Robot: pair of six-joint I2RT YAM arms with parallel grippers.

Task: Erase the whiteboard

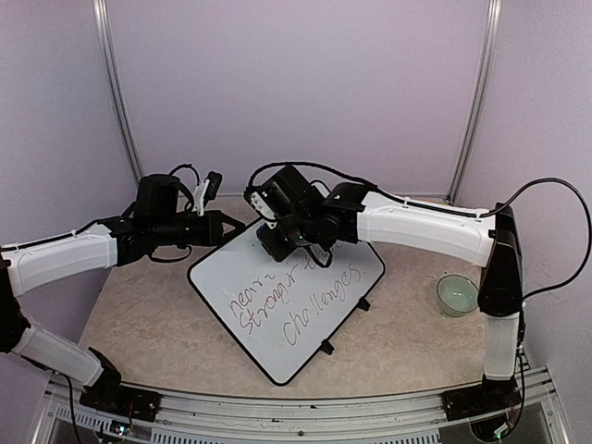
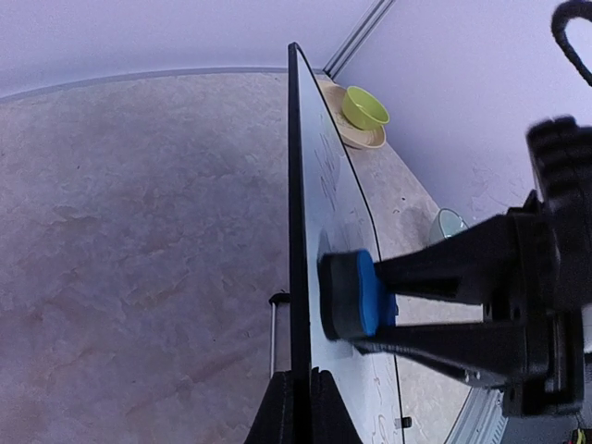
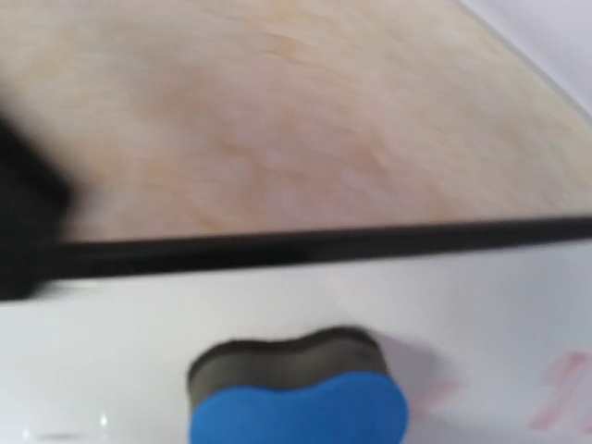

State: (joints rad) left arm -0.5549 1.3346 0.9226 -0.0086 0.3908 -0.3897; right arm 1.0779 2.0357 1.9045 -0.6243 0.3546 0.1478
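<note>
At the center of the top view, your right gripper (image 1: 277, 242) is clamped on the blue eraser (image 2: 359, 296), whose dark felt presses on the whiteboard (image 1: 277, 356). Your left gripper (image 1: 220, 228) is pinched closed on the board's upper-left edge. The whiteboard sits mid-frame, with purple and red writing (image 1: 296, 305) below the eraser.

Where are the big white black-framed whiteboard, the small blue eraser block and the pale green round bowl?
whiteboard (image 1: 215, 277): top view, bare white surface near its left corner.
blue eraser block (image 2: 372, 294): left wrist view, its blue back.
pale green bowl (image 1: 457, 295): top view, its inside.
</note>
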